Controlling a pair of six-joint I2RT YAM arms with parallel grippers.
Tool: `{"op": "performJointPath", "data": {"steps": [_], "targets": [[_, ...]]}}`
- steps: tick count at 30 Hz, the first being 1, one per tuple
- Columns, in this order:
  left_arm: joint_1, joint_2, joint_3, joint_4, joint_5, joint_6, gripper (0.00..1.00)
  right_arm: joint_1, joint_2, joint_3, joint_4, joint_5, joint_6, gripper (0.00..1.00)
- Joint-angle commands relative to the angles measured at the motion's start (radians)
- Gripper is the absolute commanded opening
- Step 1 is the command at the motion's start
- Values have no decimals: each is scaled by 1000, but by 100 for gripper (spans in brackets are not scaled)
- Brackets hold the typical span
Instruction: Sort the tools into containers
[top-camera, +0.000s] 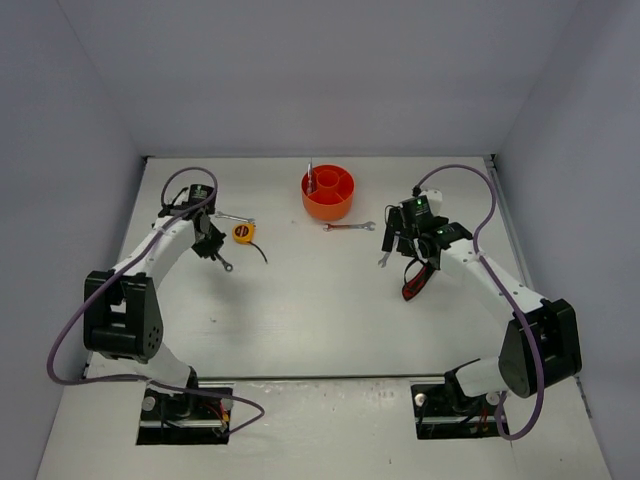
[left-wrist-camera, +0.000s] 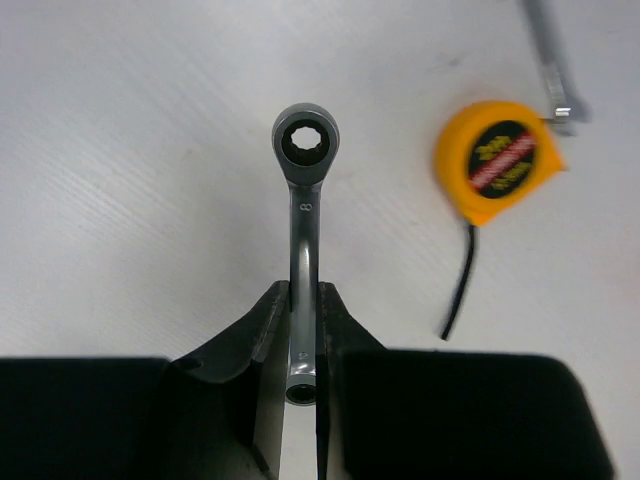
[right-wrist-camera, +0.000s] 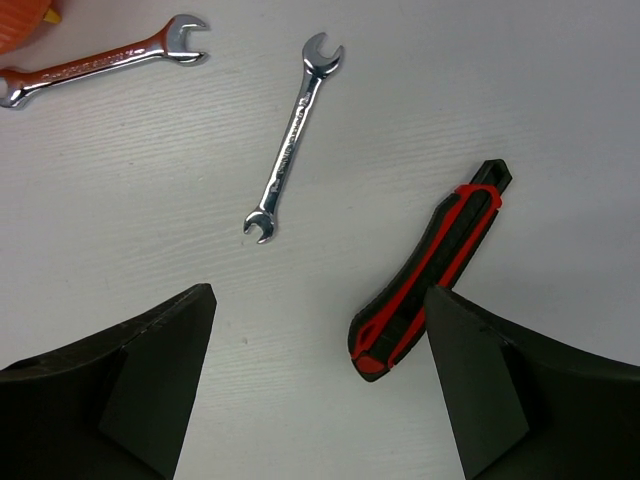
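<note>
Silver wrench (left-wrist-camera: 305, 200) — in left claw (left-wrist-camera: 303, 305)

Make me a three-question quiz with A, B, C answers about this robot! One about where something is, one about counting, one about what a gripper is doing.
1. Where is the round yellow-black tape measure?
A. lying on the table
B. held up in the air
C. on top of an arm

2. How many silver metal wrenches show in the right wrist view?
A. one
B. two
C. four

3. What is the left gripper doing?
A. standing wide open
B. pinching a silver ring-ended wrench
C. shut on nothing

Answers:
1 A: it rests on the white table, beside the held wrench.
2 B: two lie there, apart from each other.
3 B: its fingers clamp the wrench's shaft.
</note>
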Motion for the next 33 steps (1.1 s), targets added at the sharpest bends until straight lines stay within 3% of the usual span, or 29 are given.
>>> {"op": "performJointPath", "data": {"steps": [1, 5, 9, 16, 24, 33], "targets": [[-79, -110, 82, 55, -70, 185, 0, -4, -40, 89, 42, -76, -5, 82], [-172, -155, 77, 204, -27, 360, 0, -2, -58, 137, 59, -179, -41, 81], [-238, -186, 46, 382, 168, 537, 0, 0, -87, 182, 87, -322, -72, 78], [-339, -206, 83, 453, 380, 704, 0, 6, -95, 277, 120, -415, -81, 75], [-438, -197, 151, 459, 487, 729, 0, 31, -47, 314, 225, -508, -20, 75], [-507, -190, 189, 470, 507, 726, 0, 101, 7, 342, 301, -533, 1, 71]]}}
